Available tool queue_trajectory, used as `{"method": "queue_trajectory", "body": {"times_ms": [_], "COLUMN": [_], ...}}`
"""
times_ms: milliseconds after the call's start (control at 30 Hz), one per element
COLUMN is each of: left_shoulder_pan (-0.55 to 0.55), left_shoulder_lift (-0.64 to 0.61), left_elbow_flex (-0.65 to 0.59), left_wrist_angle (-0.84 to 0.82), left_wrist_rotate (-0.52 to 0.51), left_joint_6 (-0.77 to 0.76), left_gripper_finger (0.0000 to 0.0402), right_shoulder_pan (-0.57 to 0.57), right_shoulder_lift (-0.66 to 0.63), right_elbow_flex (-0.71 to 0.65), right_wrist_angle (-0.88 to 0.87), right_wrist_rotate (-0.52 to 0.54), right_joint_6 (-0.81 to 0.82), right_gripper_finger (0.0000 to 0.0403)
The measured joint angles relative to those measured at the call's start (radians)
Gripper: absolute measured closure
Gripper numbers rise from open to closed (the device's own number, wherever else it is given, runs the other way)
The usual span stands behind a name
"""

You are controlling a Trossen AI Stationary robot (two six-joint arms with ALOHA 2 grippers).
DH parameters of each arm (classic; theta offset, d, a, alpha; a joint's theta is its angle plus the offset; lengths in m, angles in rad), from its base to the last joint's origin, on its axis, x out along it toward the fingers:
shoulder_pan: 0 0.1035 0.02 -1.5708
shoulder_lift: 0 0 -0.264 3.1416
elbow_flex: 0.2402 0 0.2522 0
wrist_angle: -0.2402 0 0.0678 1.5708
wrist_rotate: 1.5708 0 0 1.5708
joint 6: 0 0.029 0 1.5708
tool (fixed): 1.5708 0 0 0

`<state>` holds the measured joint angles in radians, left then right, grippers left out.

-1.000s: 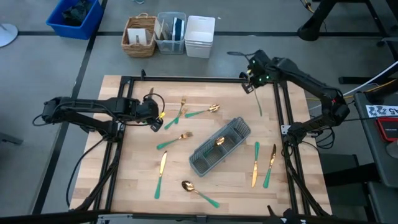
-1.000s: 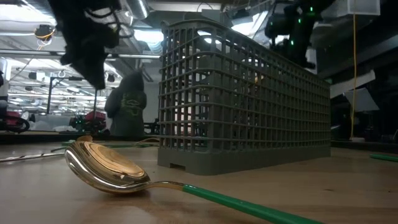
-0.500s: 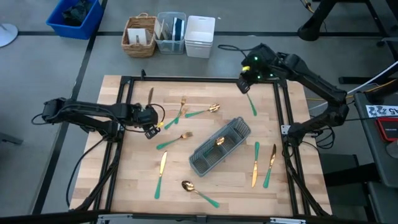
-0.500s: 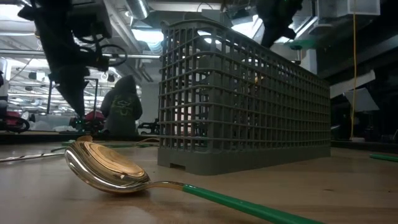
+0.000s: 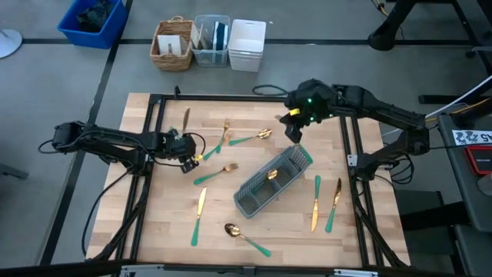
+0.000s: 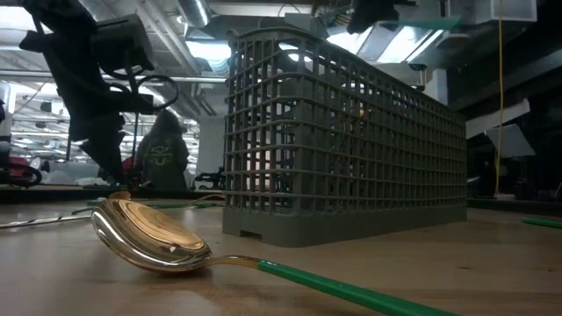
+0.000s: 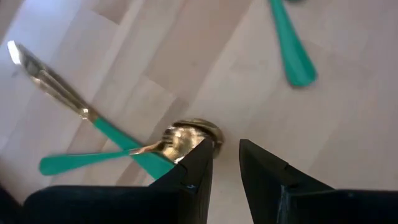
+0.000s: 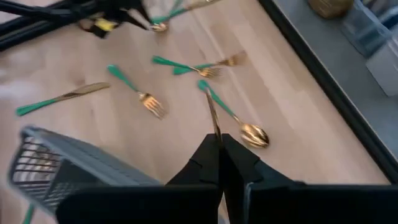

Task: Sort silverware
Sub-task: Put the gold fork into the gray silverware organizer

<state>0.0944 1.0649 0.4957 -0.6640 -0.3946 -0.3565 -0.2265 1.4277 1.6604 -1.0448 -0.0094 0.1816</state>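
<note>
**A:** Right gripper [image 8: 218,144] status?

**B:** Fingers pressed together on a slim knife [image 8: 213,117]. The thin gold blade sticks straight out ahead of the fingertips. It hangs over the far right part of the pale wooden table [image 5: 169,231].

**A:** Where's the target from there?

**B:** The grey slotted plastic cutlery caddy [image 5: 265,185] is just beside the gripper, toward the table's front and a bit left. Its long axis runs diagonally and the near end points at the gripper. The right arm is clearly the closer one.

**A:** Left gripper [image 7: 225,168]?

**B:** Low at the left side, fingers slightly apart with nothing between them. The gold head of a teal-handled piece [image 7: 186,134] is touching or just beside one finger.

**A:** Blind spots?

**B:** The knife's handle sticks out of the grip on the side away from the blade. I can't tell which compartment the knife sits above. One gold item is already in the caddy, type unclear. I can't tell whether the left-side piece is a spoon or a fork.
</note>
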Motion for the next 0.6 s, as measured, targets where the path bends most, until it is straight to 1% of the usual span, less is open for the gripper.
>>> {"method": "queue_trajectory", "body": {"times_ms": [367, 433, 600], "left_shoulder_pan": [-0.002, -0.002, -0.002], "left_shoulder_lift": [0.000, 0.000, 0.000], "left_elbow_flex": [0.000, 0.000, 0.000], "left_wrist_angle": [0.001, 0.000, 0.000], "left_wrist_rotate": [0.000, 0.001, 0.002], "left_joint_6": [-0.006, -0.027, -0.036], "left_gripper_finger": [0.0329, 0.0329, 0.0329], "right_shoulder_pan": [0.154, 0.201, 0.348], "right_shoulder_lift": [0.000, 0.000, 0.000], "right_elbow_flex": [0.000, -0.004, -0.046], "right_wrist_angle": [0.053, 0.055, 0.062], "right_wrist_rotate": [0.008, 0.056, 0.280], "right_joint_6": [0.000, -0.004, 0.007], "right_gripper_finger": [0.0401, 0.0401, 0.0401]}}
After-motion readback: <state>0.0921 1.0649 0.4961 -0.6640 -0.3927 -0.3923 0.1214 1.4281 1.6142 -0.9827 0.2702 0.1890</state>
